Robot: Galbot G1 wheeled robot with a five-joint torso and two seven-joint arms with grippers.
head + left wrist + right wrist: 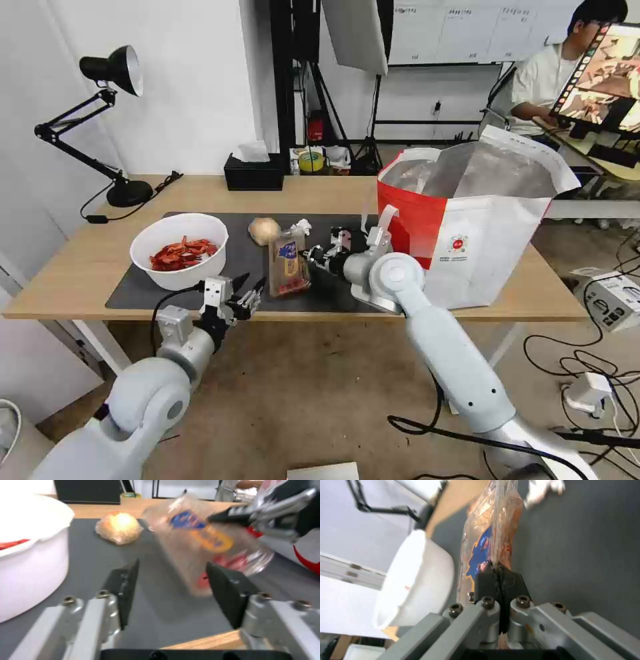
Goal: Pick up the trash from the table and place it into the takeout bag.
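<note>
Head view, frame centre: the right gripper (312, 254) pinches the plastic packet (289, 267) by its edge, ready for the bag (480, 227); lower left, the left gripper (245, 293) gapes empty.

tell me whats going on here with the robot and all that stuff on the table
The right gripper is shut on the clear plastic packet, holding it tilted over the dark grey mat. The left gripper waits open at the table's near edge. The white bowl of red shells, beige lumpy ball and small white tissue ball sit on the mat; the takeout bag stands open beside them.
</note>
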